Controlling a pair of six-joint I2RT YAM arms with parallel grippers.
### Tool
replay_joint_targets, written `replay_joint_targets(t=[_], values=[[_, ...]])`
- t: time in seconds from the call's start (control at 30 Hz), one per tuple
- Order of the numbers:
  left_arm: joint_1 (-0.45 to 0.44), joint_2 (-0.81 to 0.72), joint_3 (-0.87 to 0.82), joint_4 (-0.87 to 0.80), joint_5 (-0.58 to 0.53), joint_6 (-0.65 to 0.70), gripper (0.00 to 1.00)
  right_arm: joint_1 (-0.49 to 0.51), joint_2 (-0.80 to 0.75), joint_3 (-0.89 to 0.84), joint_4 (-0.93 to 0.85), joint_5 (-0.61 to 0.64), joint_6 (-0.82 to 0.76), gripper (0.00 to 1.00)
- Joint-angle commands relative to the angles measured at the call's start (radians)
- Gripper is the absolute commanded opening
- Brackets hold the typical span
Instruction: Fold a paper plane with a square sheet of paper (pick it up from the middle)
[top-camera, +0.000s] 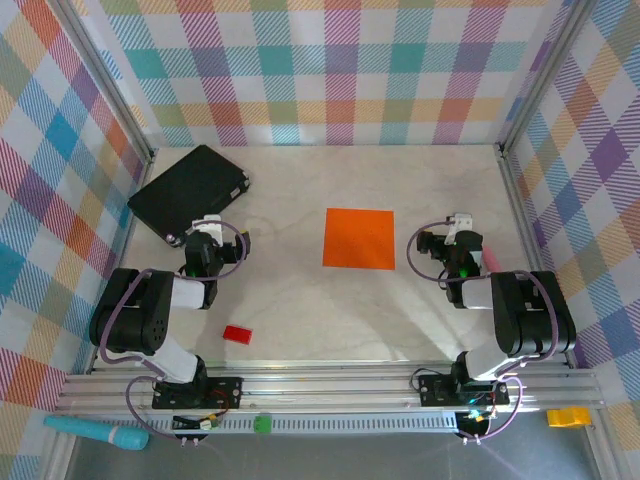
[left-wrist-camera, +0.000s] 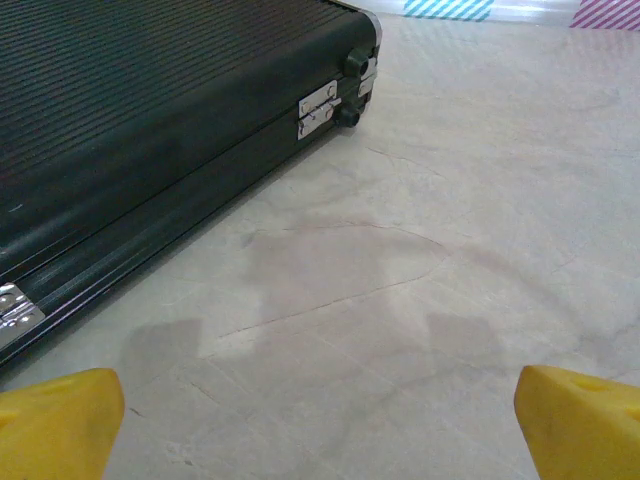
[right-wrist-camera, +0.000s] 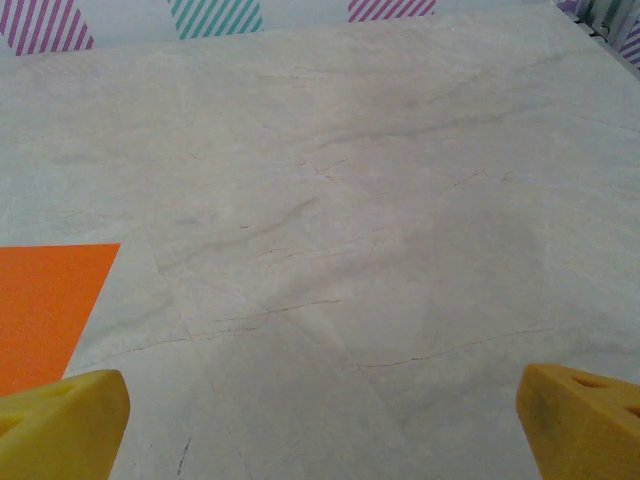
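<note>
— Two claws seen from above: where are they, and where is the paper?
— Top view first. An orange sheet of paper lies flat and unfolded on the pale table. It is about midway between the arms, probably so that either can reach it. The left claw hangs well to the sheet's left, just beside a black case set in the far left corner, likely to keep it out of the working space. The right claw hangs near the sheet's right edge, apart from it. A small red block lies nearer the arm bases, away from the sheet.
— What does the left wrist camera show?
— Its two yellow fingers sit at the bottom corners, spread wide, with bare table between them and nothing held. The case, with its metal fittings, runs just ahead on the picture's left.
— And the right wrist camera?
— Two more fingers at the bottom corners, spread wide, nothing held. One corner of the orange sheet shows at the picture's left edge, above that finger, not between the two.
— So folding has not begun?
— It looks that way: the sheet has no crease. The wide-open claws suit a start, and the right one seems best placed to reach the middle of the sheet
</note>
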Motion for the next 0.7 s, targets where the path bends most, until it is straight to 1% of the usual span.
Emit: replay_joint_targets(t=[0.0,0.67], values=[[0.013,0.004,0.004,0.007,0.012,0.001,1.0,-0.004,0.0,0.017,0.015,-0.014,-0.003,0.99],[0.013,0.005,0.006,0.003,0.003,-0.005,1.0,-0.005,0.002,0.023,0.007,-0.013,-0.002,0.99]])
